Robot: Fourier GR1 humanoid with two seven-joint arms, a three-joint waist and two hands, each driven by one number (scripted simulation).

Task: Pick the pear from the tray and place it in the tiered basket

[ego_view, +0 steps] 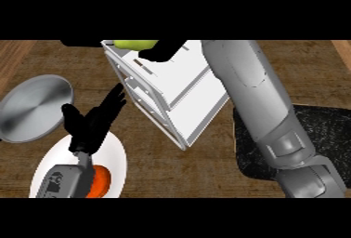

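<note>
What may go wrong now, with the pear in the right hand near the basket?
1. The pear sits at the tiered basket's far corner in the right hand; released there, it might roll outside.
2. The right forearm crosses over the basket and may knock it when pulling back.

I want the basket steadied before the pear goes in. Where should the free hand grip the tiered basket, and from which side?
Probably the long left side frame of the tiered basket, from the left, with the open left hand just beside it. That edge is straight and uncovered; the right hand, curled on the pear, and its forearm cover the far end and right side.
</note>
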